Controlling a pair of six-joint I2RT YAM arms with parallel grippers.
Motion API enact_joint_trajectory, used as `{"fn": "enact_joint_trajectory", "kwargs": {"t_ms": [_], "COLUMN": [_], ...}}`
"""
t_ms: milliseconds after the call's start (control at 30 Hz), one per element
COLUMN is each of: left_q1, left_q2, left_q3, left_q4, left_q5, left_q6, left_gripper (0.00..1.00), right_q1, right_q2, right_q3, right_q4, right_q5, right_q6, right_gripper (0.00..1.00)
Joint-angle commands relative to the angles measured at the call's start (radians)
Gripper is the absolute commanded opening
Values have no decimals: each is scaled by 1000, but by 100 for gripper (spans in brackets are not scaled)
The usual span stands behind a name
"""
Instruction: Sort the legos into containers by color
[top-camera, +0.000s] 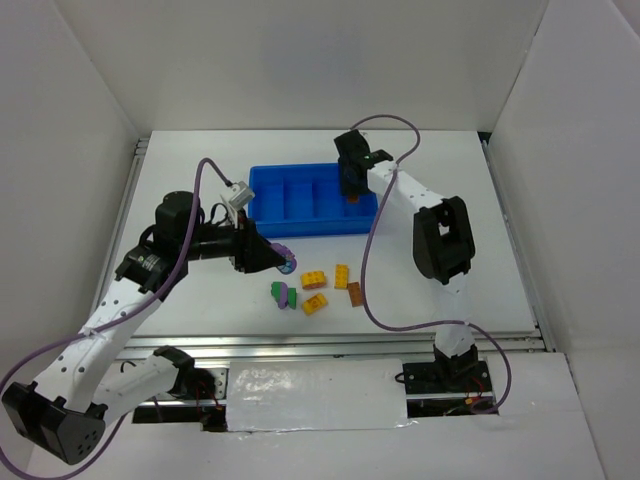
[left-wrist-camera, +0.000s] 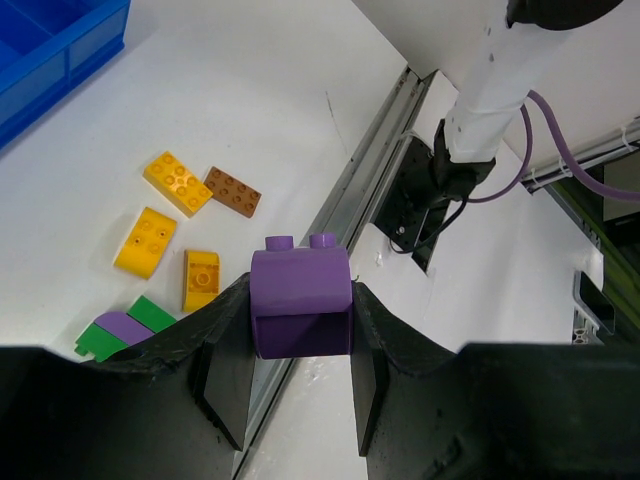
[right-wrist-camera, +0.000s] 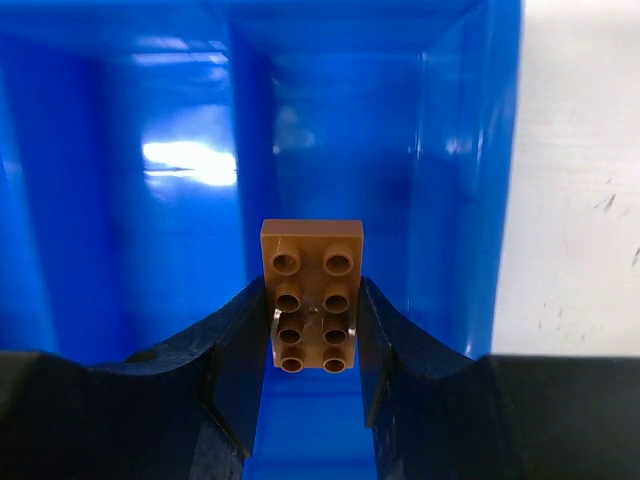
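Overhead plus close wrist views, common tray (top-camera: 300, 228)

White worktop (top-camera: 495, 290), faintly scuffed, boxed in on three sides by plain white walls (top-camera: 300, 60). Along its near edge, aluminium rails (top-camera: 330, 345), then a crinkled white sheet (top-camera: 315, 398) just below.

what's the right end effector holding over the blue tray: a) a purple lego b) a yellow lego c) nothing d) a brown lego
D: the right wrist view shows a brown eight-stud lego clamped between the fingers of the right end effector, above a compartment at the edge of the blue tray.
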Motion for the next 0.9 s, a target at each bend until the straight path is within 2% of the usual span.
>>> {"fn": "enact_joint_trajectory", "kwargs": {"t_ms": [0, 100, 200, 433, 567, 667, 733, 800, 867], "left_q1": [3, 3, 3, 3, 3, 6, 23, 40, 51], "left_q2": [-16, -12, -11, 6, 21, 53, 119, 170, 248], "left_q3": [3, 5, 7, 11, 14, 40, 74, 141, 236], "left_q4": [32, 30, 21, 19, 18, 21, -14, -37, -86], "left_q5": [27, 35, 32, 32, -20, -183, -288, -335, -462], "left_q6": [29, 35, 40, 41, 28, -26, -69, -98, -150], "left_gripper": [0, 0, 0, 0, 0, 0, 0, 0, 0], "right_q1": [-6, -6, -7, -7, -7, -9, -6, -7, -6], "right_q2": [-16, -36, -33, -68, -95, -178, -287, -414, -508], "right_q3": [10, -10, -1, -6, 28, 0, -23, -52, -127], "right_q4": [-1, 33, 22, 28, -13, -13, -18, -29, -29], "right_q5": [27, 27, 27, 13, -6, -61, -89, -118, -146], "right_q6": [-17, -20, -23, -32, -20, -1, 12, 34, 54], "right_gripper": [14, 35, 50, 71, 71, 72, 72, 73, 73]}}
